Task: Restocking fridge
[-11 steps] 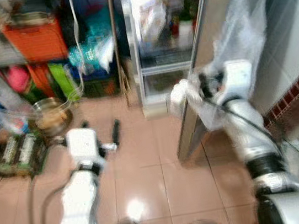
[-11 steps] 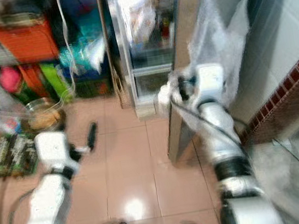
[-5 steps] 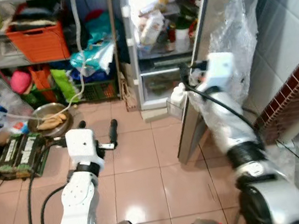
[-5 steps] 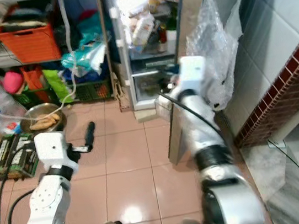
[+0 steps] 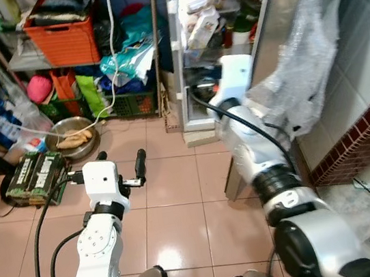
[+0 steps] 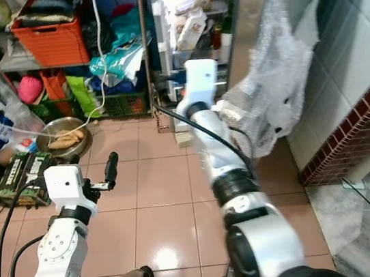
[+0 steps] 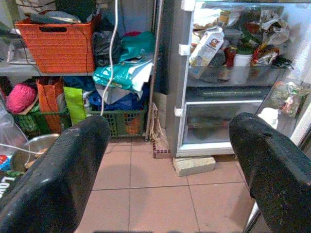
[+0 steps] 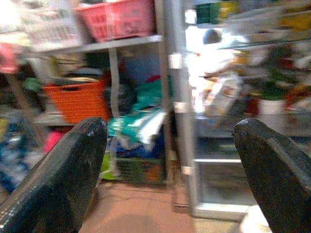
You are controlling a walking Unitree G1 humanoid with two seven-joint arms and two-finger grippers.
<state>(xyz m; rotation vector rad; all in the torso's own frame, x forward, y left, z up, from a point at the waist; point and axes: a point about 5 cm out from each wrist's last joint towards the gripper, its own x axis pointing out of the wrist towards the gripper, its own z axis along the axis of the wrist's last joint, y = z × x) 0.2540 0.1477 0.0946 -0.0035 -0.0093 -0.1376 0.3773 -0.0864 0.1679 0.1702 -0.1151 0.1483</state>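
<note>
The fridge (image 5: 216, 44) stands open at the upper centre of the head views, its door (image 5: 272, 23) swung out along the right side and its shelves packed with bottles and packets; the lower drawer (image 7: 221, 121) sits shut beneath them. The right gripper (image 8: 170, 160) is raised toward the open compartment, fingers spread wide with nothing between them; its wrist view looks across at the lit shelves, which lie ahead of it and slightly to the right of frame. The left gripper (image 5: 137, 166) hangs low over the floor tiles at the lower left of frame, also spread wide and empty, well apart from the fridge. Judgement: the right arm is the nearer one and the fridge opening lies straight beyond its fingers, so any placing or reaching falls to that arm. No item to be stocked is seen in either gripper, and which item is meant cannot be told. The right wrist view is blurred, so shelf contents there are hard to read. In the head views the right arm covers the lower part of the fridge interior, and the fridge top is cut off by the upper frame edge.
</note>
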